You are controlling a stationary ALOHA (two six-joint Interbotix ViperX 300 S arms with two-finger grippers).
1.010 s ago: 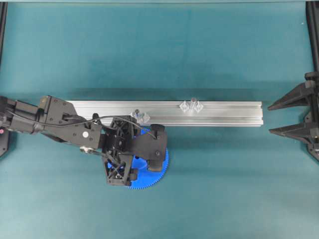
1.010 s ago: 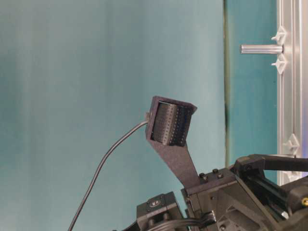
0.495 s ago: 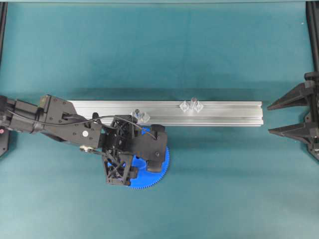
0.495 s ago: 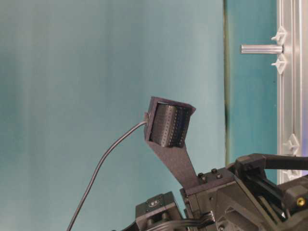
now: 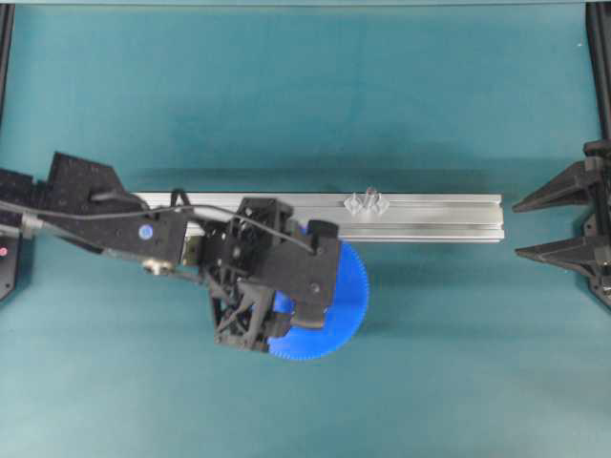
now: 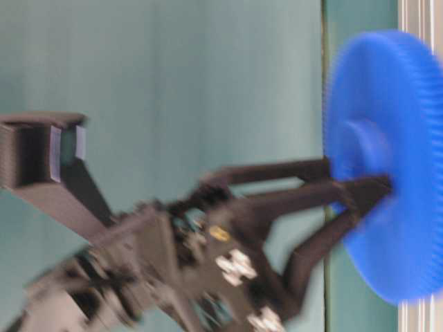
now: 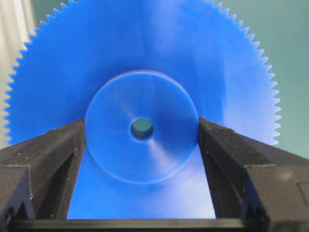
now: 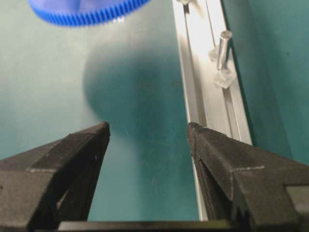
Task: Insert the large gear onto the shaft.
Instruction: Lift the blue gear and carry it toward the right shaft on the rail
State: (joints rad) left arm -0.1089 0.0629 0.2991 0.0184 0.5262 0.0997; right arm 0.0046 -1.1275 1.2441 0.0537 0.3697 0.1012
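Large gear (image 7: 145, 96) is in the left gripper (image 7: 142, 140) right now, and you can see it best from the left wrist camera: the two black fingers (image 7: 46, 159) sit on either side of the raised round hub, pressed against its sides, with the little centre hole right between them. So that gripper is clamped on the hub, not the toothed rim.

From overhead, the gear (image 5: 344, 305) pokes out from under the left gripper (image 5: 286, 286), with its upper edge just over the front edge of the aluminium rail (image 5: 430, 218) that runs across the teal table (image 5: 305, 86). It's off the table: the right wrist view shows the toothed rim (image 8: 87, 14) up in the air with a shadow on the mat below it. The table-level view is blurry, but the gear (image 6: 387, 159) is clearly held face-on toward the rail.

One upright pin (image 5: 367, 202) with shiny brackets at its base stands on the rail, to the right of the gear and apart from it. The other pin's spot is hidden under the arm.

Right gripper (image 8: 147, 145) sits at the far right edge, jaws spread wide with nothing between them.
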